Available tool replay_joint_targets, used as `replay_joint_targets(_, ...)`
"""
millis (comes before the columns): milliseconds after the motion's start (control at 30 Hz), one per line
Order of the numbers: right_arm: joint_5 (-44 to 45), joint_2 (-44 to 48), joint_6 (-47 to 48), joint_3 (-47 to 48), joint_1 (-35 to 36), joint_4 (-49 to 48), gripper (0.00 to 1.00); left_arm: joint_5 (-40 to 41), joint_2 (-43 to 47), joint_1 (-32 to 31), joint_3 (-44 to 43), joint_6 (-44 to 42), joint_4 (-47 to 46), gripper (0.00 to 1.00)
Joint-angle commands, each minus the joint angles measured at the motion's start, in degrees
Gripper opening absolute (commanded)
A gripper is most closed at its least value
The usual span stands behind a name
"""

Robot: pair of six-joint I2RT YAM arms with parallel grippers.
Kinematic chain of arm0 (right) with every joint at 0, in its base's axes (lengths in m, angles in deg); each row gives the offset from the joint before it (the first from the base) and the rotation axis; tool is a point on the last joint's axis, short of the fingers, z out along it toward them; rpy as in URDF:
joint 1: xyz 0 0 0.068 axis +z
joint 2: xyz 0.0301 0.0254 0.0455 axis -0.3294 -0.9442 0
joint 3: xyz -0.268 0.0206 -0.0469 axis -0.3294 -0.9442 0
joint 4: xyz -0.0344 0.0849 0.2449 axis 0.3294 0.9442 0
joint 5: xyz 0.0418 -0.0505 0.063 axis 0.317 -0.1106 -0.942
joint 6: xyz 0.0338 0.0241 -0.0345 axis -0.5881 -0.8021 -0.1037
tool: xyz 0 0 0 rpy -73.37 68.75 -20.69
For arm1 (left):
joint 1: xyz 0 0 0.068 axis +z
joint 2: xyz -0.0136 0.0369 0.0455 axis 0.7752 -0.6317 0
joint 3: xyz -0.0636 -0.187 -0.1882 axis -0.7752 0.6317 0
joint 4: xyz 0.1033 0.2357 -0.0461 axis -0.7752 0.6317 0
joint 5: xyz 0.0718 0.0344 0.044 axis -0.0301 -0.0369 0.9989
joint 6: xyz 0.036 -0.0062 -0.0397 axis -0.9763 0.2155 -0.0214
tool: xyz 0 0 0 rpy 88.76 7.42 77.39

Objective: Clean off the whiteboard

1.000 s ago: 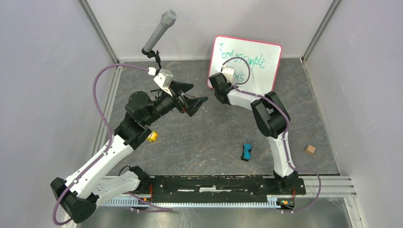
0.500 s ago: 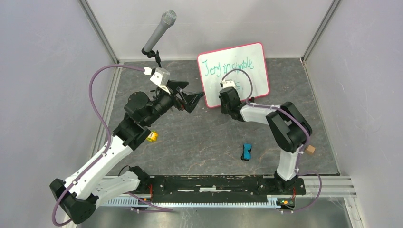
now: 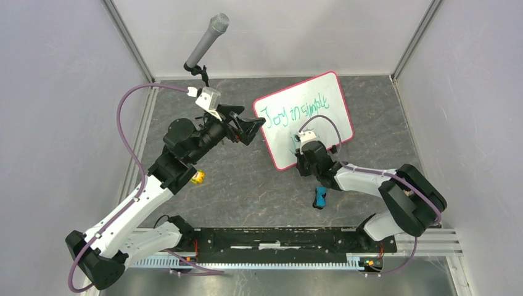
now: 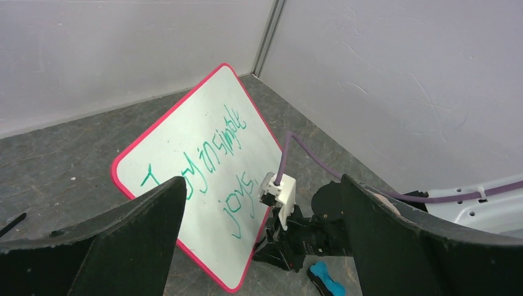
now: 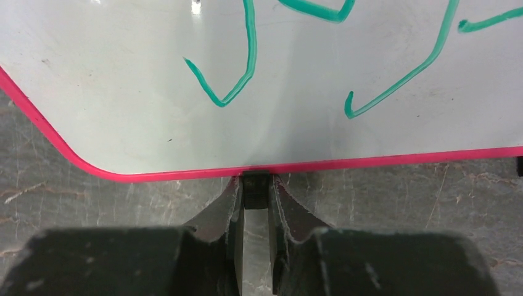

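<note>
The whiteboard point(image 3: 308, 105) has a pink-red frame and green handwriting, and stands tilted at mid-table. It also shows in the left wrist view point(image 4: 197, 154) and fills the top of the right wrist view point(image 5: 277, 74). My right gripper point(image 3: 303, 160) is at the board's near edge, shut on a small black foot point(image 5: 255, 190) under the frame. My left gripper point(image 3: 253, 126) is open and empty, held just left of the board's left corner and facing it point(image 4: 262, 182).
A blue eraser point(image 3: 321, 197) lies on the dark mat just near of the right gripper and also shows in the left wrist view point(image 4: 327, 280). A small yellow object point(image 3: 197, 177) lies by the left arm. A microphone point(image 3: 206, 42) stands at the back left. Walls enclose the mat.
My right gripper has dragged the whiteboard from the back wall toward the near side and turned it counter-clockwise. The right arm has folded low. The left gripper has barely moved.
</note>
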Motion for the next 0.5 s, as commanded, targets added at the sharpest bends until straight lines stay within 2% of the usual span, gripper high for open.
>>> replay_joint_targets(0, -2.31, 2.96, -0.43, -1.83, 1.9, 5.9, 0.08, 1.22, 0.7, -0.15, -0.96, 1.21, -0.28, 1.0)
replay_joint_targets(100, -3.43, 5.11, 1.25, -1.64, 2.02, 7.17, 0.4, 1.47, 0.5, -0.15, -1.65, 0.53, 0.79, 1.0)
replay_joint_targets(200, -2.58, 7.7, 2.28, -0.73, 2.06, 11.13, 0.66, 1.92, 1.01, -0.15, -1.75, -0.39, 1.15, 1.0)
replay_joint_targets(233, -2.37, 8.96, 2.55, -0.41, 2.15, 12.75, 0.79, 2.35, 1.09, -0.15, -1.64, -0.69, 1.15, 1.0)
replay_joint_targets(333, -1.23, 13.73, 2.7, -0.25, 2.37, 16.5, 0.98, 2.97, 0.92, -0.15, -1.95, -1.02, 1.7, 1.0)
replay_joint_targets(467, 2.94, 19.45, 0.55, -0.48, 2.46, 23.81, 0.98, 2.82, 0.8, -0.15, -1.99, -0.49, 1.72, 1.0)
